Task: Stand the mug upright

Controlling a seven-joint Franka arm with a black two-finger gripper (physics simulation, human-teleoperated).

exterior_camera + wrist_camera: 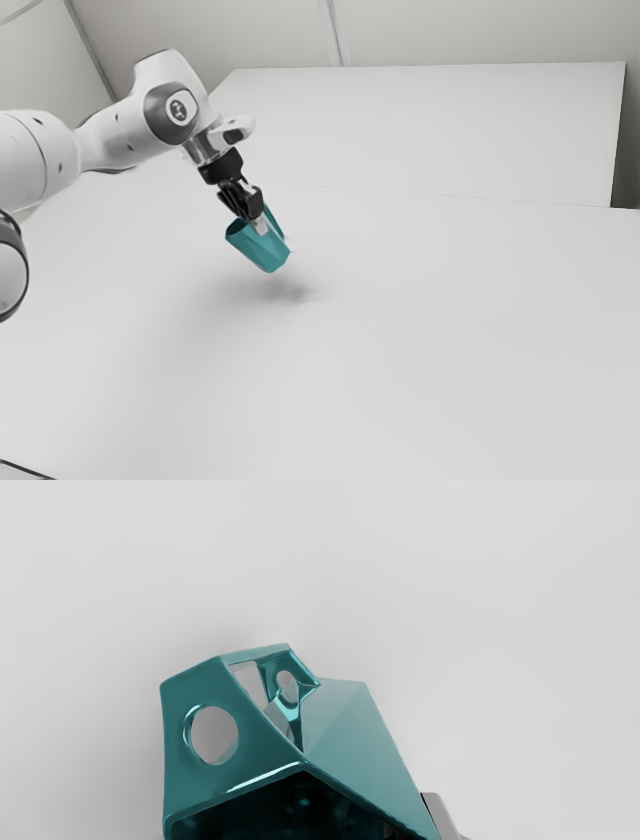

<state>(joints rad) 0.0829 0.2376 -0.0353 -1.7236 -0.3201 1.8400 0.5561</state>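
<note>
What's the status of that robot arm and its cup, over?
Gripper shut on the teal mug. Mug tilted, held above the table, not upright yet. Below it, just tabletop and a soft shadow.

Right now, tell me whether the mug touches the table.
Apart. In the exterior view, the tilted mug is up above the table, its shadow lying separate beneath it.
</note>
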